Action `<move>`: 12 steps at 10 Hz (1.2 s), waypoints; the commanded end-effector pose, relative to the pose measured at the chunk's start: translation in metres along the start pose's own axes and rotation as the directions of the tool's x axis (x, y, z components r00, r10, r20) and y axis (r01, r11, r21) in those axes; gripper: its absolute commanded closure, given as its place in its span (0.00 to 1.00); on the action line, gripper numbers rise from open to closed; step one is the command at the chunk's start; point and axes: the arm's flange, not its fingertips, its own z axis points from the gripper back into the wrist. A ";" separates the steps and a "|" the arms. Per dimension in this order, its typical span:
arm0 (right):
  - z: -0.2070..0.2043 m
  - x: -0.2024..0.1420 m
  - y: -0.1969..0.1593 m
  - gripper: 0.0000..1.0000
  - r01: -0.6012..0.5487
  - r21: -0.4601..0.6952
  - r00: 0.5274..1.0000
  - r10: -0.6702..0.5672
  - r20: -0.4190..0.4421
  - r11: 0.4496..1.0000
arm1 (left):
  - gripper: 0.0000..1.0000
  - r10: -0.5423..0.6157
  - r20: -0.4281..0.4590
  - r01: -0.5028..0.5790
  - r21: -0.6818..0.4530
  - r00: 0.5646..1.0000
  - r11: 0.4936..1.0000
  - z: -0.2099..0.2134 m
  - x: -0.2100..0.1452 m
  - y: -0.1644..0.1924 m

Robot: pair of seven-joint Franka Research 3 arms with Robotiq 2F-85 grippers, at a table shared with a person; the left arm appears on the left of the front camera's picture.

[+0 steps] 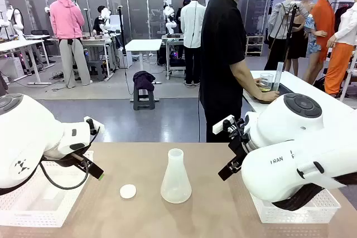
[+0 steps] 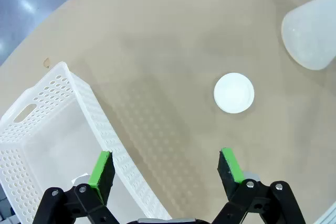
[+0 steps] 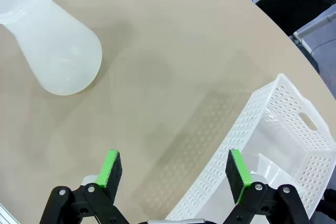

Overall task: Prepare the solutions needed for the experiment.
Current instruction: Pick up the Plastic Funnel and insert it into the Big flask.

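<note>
A frosted white conical flask [image 1: 175, 179] stands upright and uncapped at the middle of the tan table [image 1: 212, 210]. A small round white cap [image 1: 128, 191] lies flat to its left. My left gripper [image 1: 96, 172] hovers open above the table's left side; in the left wrist view it [image 2: 167, 163] hangs over the basket edge, the cap [image 2: 234, 93] ahead, the flask [image 2: 312, 32] beyond. My right gripper [image 3: 176, 166] is open and empty, the flask [image 3: 52, 45] ahead of it. The person's hand [image 1: 269, 96] rests by a clear beaker [image 1: 266, 79] on a side table; I cannot make out the solutions there.
A white perforated basket [image 1: 33, 204] sits at the table's left under my left arm, and another [image 1: 295, 211] at the right under my right arm. The person in black stands at the far edge, turned toward the white side table [image 1: 312, 90]. Bare tabletop surrounds the flask.
</note>
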 end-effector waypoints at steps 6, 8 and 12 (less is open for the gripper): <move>0.000 0.000 0.000 0.00 0.000 0.000 1.000 0.000 0.000 1.000 | 0.00 0.000 0.000 0.000 0.000 1.000 1.000 0.000 0.000 0.000; 0.000 0.000 0.000 0.00 0.000 0.000 1.000 0.000 0.000 1.000 | 0.00 0.000 0.000 0.000 0.000 1.000 1.000 0.000 0.000 0.000; 0.000 0.000 0.000 0.00 0.000 0.000 1.000 0.000 0.000 1.000 | 0.00 0.000 0.000 0.000 0.000 1.000 1.000 0.000 0.000 0.000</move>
